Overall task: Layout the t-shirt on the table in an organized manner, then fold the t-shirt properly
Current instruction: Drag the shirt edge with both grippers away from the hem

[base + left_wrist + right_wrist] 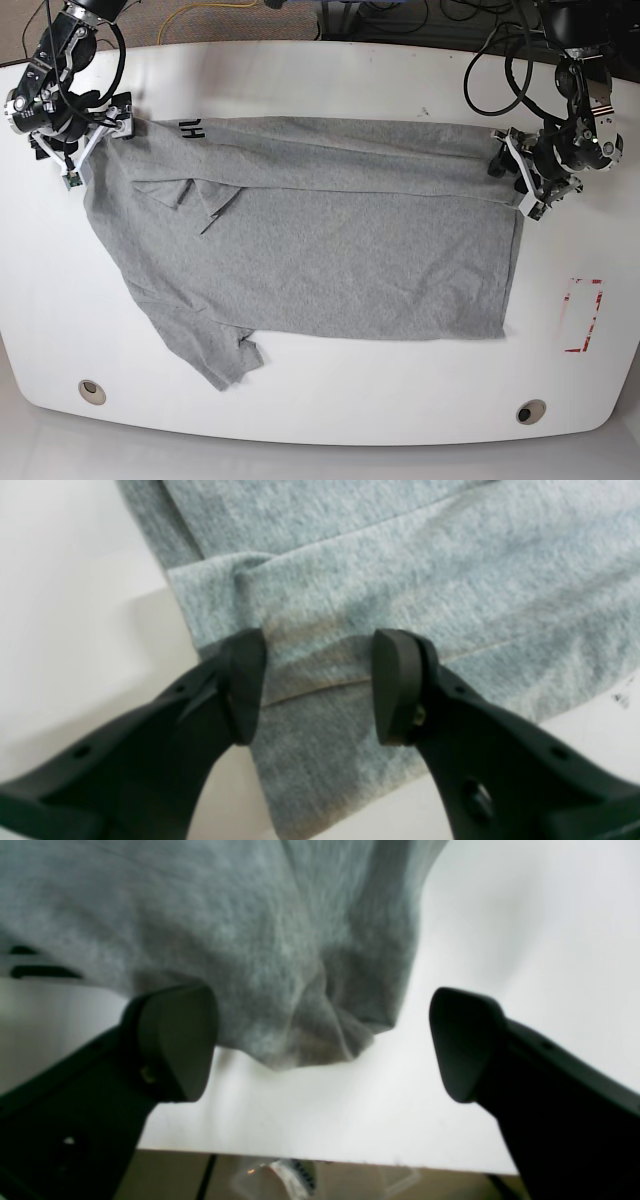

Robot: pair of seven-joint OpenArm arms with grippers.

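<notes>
The white glossy table (330, 420) carries the grey t-shirt (320, 250) spread across its middle, a sleeve trailing toward the near edge. Two round grommet holes (92, 391) sit near that edge, and a red-outlined mark (584, 316) lies well beside the shirt. The left gripper (320, 687) stands partly open over the folded hem, seemingly gripping nothing. The right gripper (322, 1042) gapes wide, empty, at a bunched corner. Cables (500, 60) run beyond the far edge.
</notes>
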